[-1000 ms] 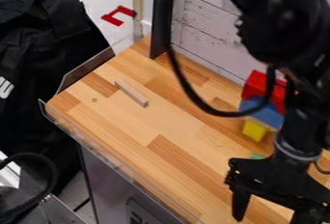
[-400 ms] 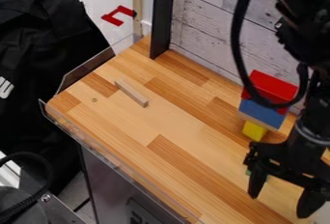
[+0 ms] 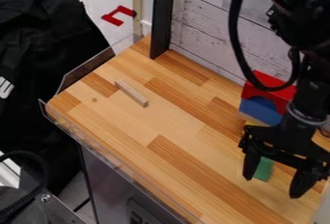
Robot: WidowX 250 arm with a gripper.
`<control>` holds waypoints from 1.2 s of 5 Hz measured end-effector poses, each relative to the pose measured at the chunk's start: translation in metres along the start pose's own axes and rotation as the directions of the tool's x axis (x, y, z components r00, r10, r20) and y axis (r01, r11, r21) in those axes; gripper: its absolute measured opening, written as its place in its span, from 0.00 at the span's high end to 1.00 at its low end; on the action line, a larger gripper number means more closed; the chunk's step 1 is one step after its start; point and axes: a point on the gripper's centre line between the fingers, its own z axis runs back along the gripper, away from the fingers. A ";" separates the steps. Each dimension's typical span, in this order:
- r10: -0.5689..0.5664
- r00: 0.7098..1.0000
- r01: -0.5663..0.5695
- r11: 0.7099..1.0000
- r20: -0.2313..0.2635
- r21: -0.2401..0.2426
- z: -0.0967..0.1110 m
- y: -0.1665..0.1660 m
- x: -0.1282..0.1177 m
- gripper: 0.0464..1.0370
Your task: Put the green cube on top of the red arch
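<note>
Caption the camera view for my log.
Open gripper at the green cube; the red arch sits atop a blue block behind.

Free room between wooden stick and green cube; red arch and blue block obstruct the wall side.

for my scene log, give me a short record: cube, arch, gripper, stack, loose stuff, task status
green cube: low on the table, in front of the stack, partly behind the gripper
red arch: top of the stack
stack: red arch, blue block under it, yellow block lower down, partly hidden
gripper: over the green cube, fingers apart
loose: wood stick, toward the table's far left
status: cube not on arch
</note>
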 end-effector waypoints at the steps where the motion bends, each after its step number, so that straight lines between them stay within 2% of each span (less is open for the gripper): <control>1: 0.007 1.000 -0.007 1.000 -0.002 -0.006 0.000 0.003 0.007 0.04; 3: 0.009 1.000 -0.010 0.999 -0.022 -0.046 -0.008 0.004 0.018 0.04; 6: 0.032 0.998 -0.033 0.999 -0.049 -0.025 -0.029 0.012 0.034 0.04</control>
